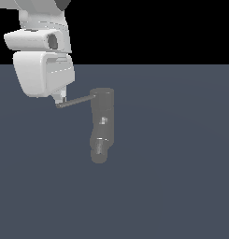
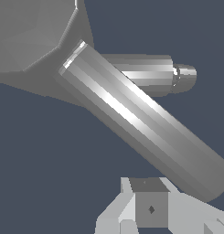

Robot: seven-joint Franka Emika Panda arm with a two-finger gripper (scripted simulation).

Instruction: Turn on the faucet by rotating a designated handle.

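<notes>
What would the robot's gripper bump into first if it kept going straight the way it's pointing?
Probably the handle. The gripper points down at its free end, away from the faucet. Depth is unclear, so it could slip just past the tip.

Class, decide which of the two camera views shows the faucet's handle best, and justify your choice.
The wrist view: the handle fills the picture as a thick shiny rod running out from the round cap, with the end effector close beside its free end. In the exterior view the handle is only a thin rod, its outer end right at the white arm.
</notes>
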